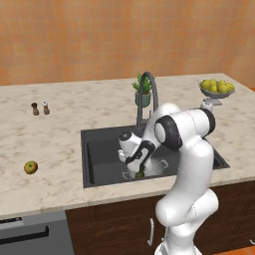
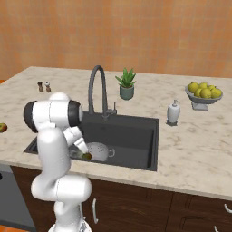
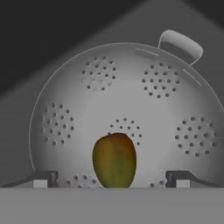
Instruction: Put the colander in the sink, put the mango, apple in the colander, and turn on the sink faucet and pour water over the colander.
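Gripper (image 3: 112, 178) jaws apart, tips wide at either side of the mango (image 3: 114, 160), not touching it. Mango lies on the colander (image 3: 148, 100) floor, toward 6 o'clock in the hand view; one handle at 1 o'clock. Colander sits on the sink (image 2: 131, 136) floor, near its front wall. Sink faucet (image 2: 97, 88) behind the basin. Apple (image 1: 31, 167) on the counter (image 1: 60, 134), well apart at the sink's 9 o'clock.

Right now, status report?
Gripper open over colander in sink. Mango inside it. Apple on counter. Nothing blocking.
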You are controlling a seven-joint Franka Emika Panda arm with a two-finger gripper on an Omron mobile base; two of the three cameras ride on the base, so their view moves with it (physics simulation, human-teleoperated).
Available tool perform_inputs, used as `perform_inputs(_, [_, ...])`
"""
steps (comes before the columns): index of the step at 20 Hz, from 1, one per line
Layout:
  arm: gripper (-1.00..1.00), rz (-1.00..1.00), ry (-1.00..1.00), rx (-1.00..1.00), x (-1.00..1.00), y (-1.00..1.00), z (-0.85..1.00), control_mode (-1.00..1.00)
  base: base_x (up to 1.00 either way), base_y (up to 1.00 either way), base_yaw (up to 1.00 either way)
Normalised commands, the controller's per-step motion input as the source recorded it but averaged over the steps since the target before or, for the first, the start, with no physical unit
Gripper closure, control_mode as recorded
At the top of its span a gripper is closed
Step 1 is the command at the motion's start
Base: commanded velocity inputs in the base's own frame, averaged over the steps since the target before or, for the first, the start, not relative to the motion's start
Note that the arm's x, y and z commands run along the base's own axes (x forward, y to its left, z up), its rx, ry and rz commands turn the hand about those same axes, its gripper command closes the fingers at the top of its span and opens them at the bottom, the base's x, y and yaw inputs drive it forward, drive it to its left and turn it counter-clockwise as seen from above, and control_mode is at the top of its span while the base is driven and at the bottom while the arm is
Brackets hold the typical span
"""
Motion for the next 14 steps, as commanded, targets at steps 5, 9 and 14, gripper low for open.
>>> perform_inputs(5, [-1.0,-0.06,0.0,0.0,-0.51,0.0,0.88,-1.0,0.0,0.0,0.0])
perform_inputs(9, [-1.0,-0.01,0.0,0.0,-0.79,0.01,0.86,-1.0,0.0,0.0,0.0])
perform_inputs(14, [-1.0,0.0,0.02,0.0,-0.53,0.16,0.97,-1.0,0.0,0.0,0.0])
